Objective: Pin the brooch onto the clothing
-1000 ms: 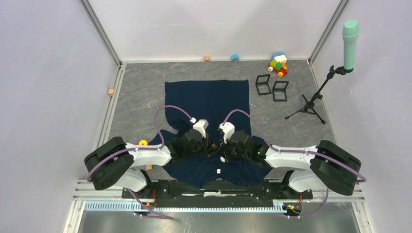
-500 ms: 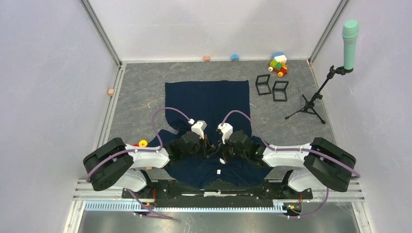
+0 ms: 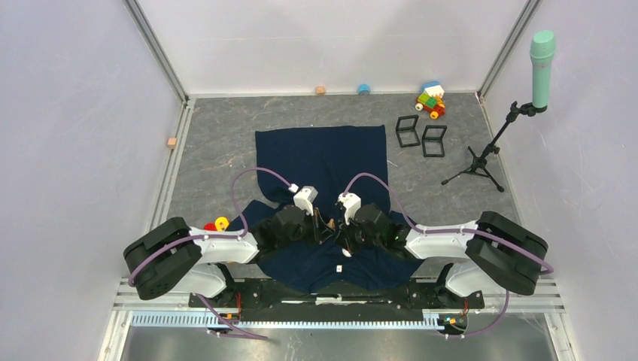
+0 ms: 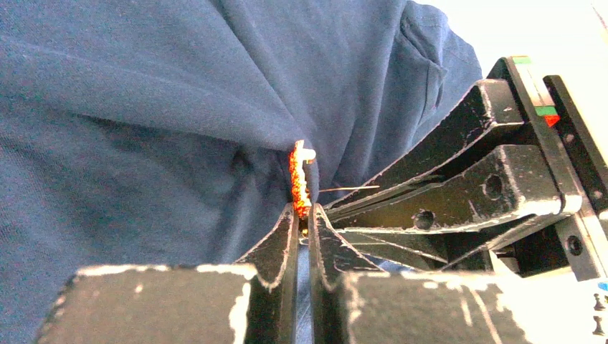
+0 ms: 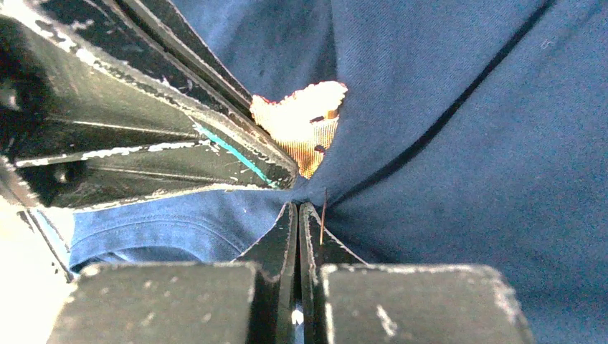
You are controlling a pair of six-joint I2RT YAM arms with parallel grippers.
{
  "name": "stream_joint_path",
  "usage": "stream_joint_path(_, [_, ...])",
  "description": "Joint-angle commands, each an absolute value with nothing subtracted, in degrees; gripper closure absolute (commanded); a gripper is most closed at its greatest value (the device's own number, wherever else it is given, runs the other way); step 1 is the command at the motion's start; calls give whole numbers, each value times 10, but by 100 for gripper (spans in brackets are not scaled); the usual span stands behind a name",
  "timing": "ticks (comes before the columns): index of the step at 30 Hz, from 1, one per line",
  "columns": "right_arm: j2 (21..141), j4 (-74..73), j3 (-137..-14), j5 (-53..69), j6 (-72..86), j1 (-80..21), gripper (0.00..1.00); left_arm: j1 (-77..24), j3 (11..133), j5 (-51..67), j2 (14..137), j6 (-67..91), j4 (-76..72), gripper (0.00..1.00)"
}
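Note:
The dark navy shirt [image 3: 323, 154] lies spread on the grey table, its near part bunched under both arms. My left gripper [image 4: 302, 209] is shut on the orange-red brooch [image 4: 301, 179], held against a raised fold of the shirt [image 4: 143, 107]. The brooch's thin pin [image 4: 351, 189] sticks out to the right, toward the right gripper's black fingers [image 4: 466, 179]. My right gripper [image 5: 298, 206] is shut on a pinched fold of the shirt [image 5: 466, 143]; the pin [image 5: 323, 211] stands just beside its tip and the brooch [image 5: 301, 125] shows above. In the top view the two grippers [image 3: 332, 230] meet tip to tip.
Two black wire frames [image 3: 421, 135], a toy block train [image 3: 431, 99] and a microphone stand [image 3: 489, 150] are at the back right. A yellow and red ring toy [image 3: 217, 224] lies by the left arm. Small blocks [image 3: 320, 90] lie along the back wall, one [image 3: 172, 142] at left.
The right gripper has come down slightly and the left gripper has turned a little.

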State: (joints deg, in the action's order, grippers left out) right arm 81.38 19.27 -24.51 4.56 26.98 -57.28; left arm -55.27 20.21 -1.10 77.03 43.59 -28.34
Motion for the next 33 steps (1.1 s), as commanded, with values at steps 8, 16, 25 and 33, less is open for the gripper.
stream_joint_path(8, [689, 141, -222, 16, 246, -577, 56, -554, 183, -18, 718, 431, -342, 98])
stream_joint_path(16, [563, 58, -229, -43, 220, -563, 22, -553, 176, -3, 699, 409, -334, 98])
stream_joint_path(25, [484, 77, -194, 14, 205, -456, 15, -553, 173, 31, 699, 401, -337, 98])
stream_joint_path(33, [480, 179, -124, 92, 145, -407, 15, -553, 176, 80, 699, 374, -350, 98])
